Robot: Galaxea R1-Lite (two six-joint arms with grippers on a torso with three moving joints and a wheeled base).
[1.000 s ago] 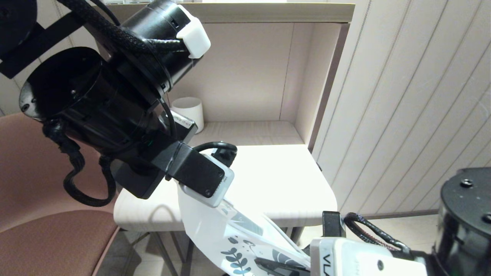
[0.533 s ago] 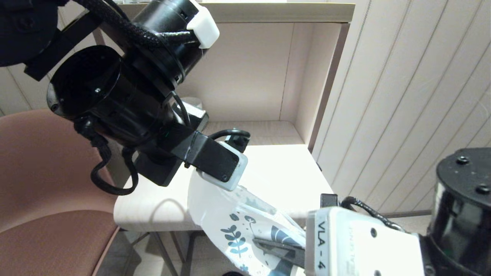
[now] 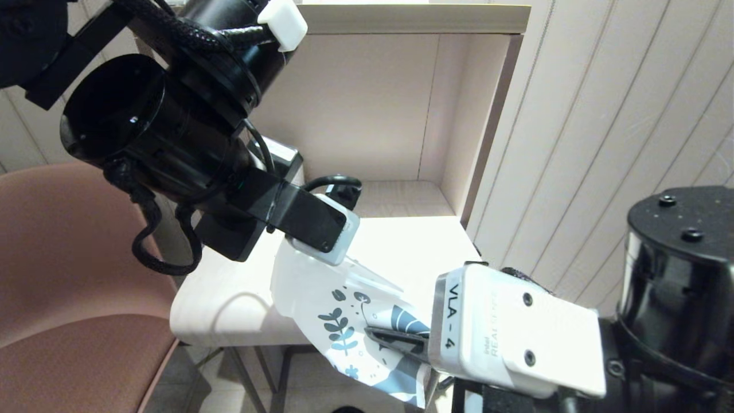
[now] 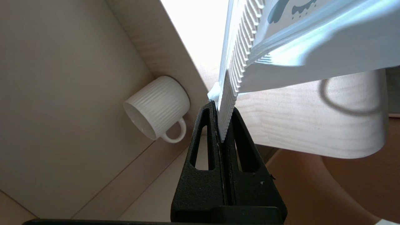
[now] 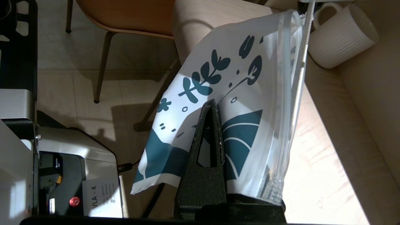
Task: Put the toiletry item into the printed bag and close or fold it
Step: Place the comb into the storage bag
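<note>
The white toothed comb [image 4: 237,53] is pinched at one end by my left gripper [image 4: 222,107], which is shut on it above the table's far left part. Its other end runs along the zip-strip mouth of the printed bag [image 4: 312,53]; I cannot tell whether it is inside. The bag [image 3: 344,310], white with dark blue leaf prints, hangs tilted off the table's front. My right gripper [image 3: 395,339] is shut on its printed end, with one black finger [image 5: 209,131] lying over the print of the bag [image 5: 237,78]. The comb [image 5: 302,62] shows as a thin strip at the bag's mouth.
A white ribbed mug [image 4: 156,106] stands in the back corner of the wooden niche, also seen as the mug [image 5: 340,37]. The pale table [image 3: 413,252] has a rounded front edge. A brown chair [image 3: 69,275] stands to the left, and a slatted wall [image 3: 602,143] to the right.
My right arm has risen and come forward, lifting the bag's printed end toward the table edge. The left arm has shifted up and right with the comb, now hiding the mug in the head view.
</note>
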